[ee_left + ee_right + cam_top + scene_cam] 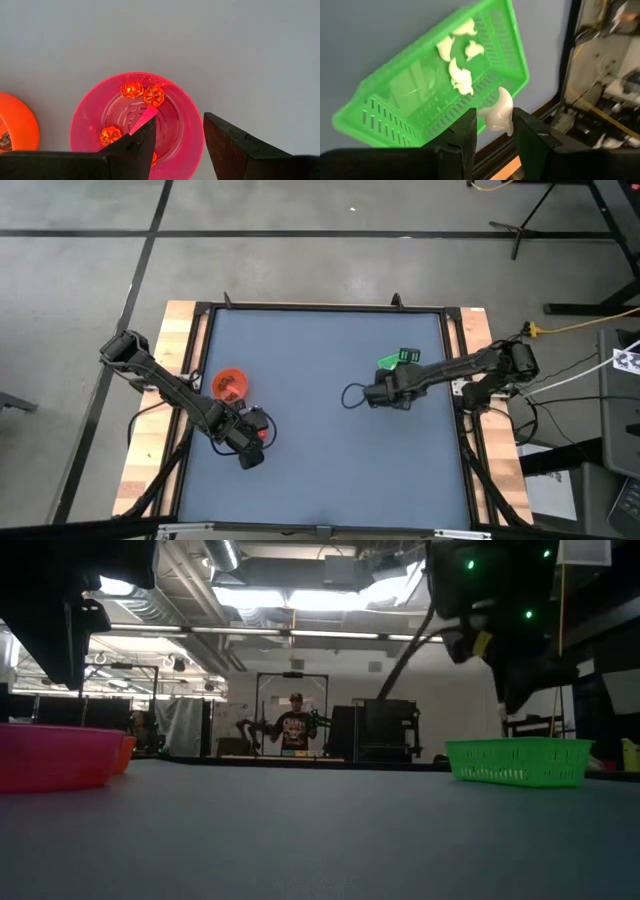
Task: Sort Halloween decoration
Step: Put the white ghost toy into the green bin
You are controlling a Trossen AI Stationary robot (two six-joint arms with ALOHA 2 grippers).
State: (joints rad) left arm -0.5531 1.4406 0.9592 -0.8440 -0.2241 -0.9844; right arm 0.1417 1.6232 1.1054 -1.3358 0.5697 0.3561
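While the right claw [493,131] pinches a white piece [499,112] above the green tray [395,107], the released left claw [179,137] partly hides the pink bowl [90,117] from 6 o'clock.

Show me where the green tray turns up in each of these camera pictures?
High view: green tray right of centre, partly hidden under the right arm.
Low view: tray at right, standing on the table.
Left wrist view: not in it.
Right wrist view: tray fills the middle, white pieces inside.
Shared landmark: the right gripper, holding a white piece by the tray.
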